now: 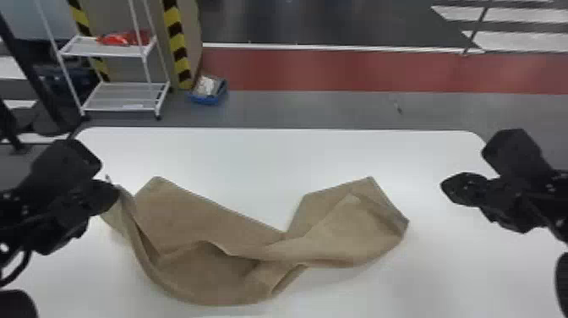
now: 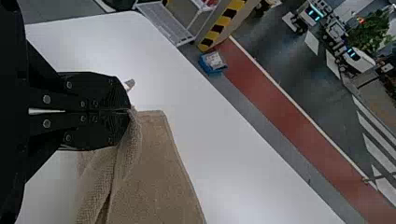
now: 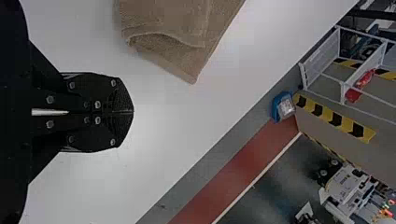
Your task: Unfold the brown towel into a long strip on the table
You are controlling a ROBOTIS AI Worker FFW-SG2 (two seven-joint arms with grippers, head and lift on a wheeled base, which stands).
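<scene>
The left pincer (image 1: 113,193) grips the brown towel (image 1: 186,220), apparently by a corner.

I'm working in a robotics lab or workshop: striped hazard tape (image 1: 177,41), a painted red floor lane (image 1: 338,72), a wheeled rack (image 1: 122,95) and other robots (image 2: 362,57) surround me.

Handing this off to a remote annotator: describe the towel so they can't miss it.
Start at the white table. The brown towel lies across it, twisted near its middle, with one end pinched in the left end effector. Its soft brown folds set it apart from that end effector's hard black fingers.
</scene>
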